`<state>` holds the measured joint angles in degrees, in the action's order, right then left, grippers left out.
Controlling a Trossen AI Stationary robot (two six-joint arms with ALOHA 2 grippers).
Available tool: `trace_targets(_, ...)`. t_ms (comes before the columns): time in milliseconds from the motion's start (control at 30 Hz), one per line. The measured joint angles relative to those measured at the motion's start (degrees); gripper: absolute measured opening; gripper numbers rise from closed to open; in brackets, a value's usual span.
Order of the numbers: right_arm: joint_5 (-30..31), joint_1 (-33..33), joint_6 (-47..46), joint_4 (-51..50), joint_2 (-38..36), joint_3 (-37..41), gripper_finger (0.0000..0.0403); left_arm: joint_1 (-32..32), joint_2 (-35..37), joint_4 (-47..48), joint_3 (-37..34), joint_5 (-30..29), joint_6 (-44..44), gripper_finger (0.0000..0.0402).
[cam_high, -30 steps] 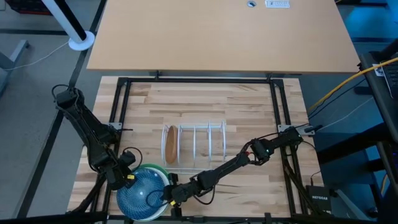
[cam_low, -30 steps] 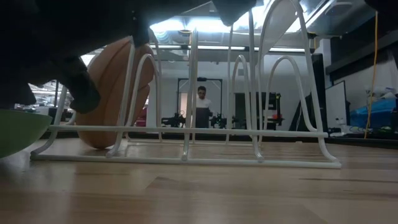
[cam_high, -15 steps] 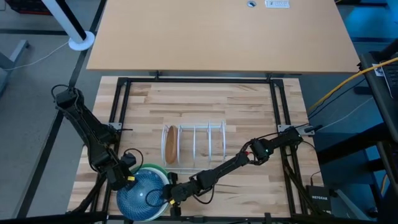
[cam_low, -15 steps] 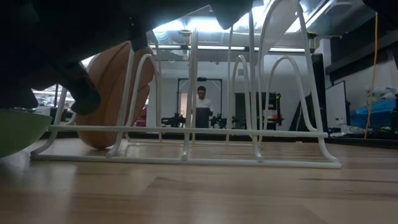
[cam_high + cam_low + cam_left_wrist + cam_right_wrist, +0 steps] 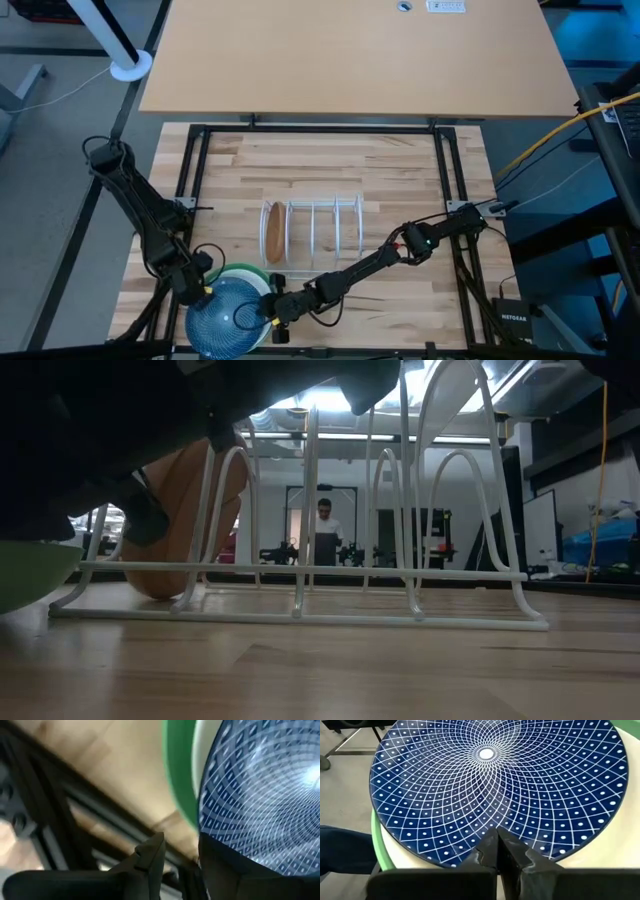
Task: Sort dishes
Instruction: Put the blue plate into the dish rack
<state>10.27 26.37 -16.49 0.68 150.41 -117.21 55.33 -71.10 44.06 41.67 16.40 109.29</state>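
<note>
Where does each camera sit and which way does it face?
High view: overhead, straight down on the wooden table; both arms, left end effector and right end effector at the dark blue patterned round plate.
Low view: table height, level through the white wire rack; arm parts above.
Left wrist view: own open fingers beside the plate.
Right wrist view: own fingers shut on its rim.
Both wrist views share that plate.
</note>
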Motion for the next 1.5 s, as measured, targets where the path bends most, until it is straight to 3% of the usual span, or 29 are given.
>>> trace_targets(167, -0.38, 0.02, 0.0, -0.08, 0.0, 0.02, 0.0006, 0.07, 1.06, -1.26, 0.0, 2.55, 2.86, 0.0111)
trace_targets(400, -0.5, 0.07, -0.05, -0.14, 0.0, 0.02, 0.0005, 0.9, 1.13, -13.8, 0.0, 3.0, 9.47, 0.0111)
trace_targets(667, -0.76, 0.1, -0.15, -0.15, -0.02, 0.04, 0.0005, 6.31, 0.96, -16.71, 0.04, 2.6, 20.66, 0.0111)
trace_targets(933, -0.82, 0.13, -0.15, -0.25, -0.02, 0.04, 0.0005, 7.23, -3.75, -22.76, 0.09, 3.35, 17.92, 0.0112)
trace_targets(1500, -0.84, 0.15, -0.15, -0.25, -0.02, 0.04, 0.0005, 7.28, -5.61, -21.06, 0.09, 4.4, 21.04, 0.0112)
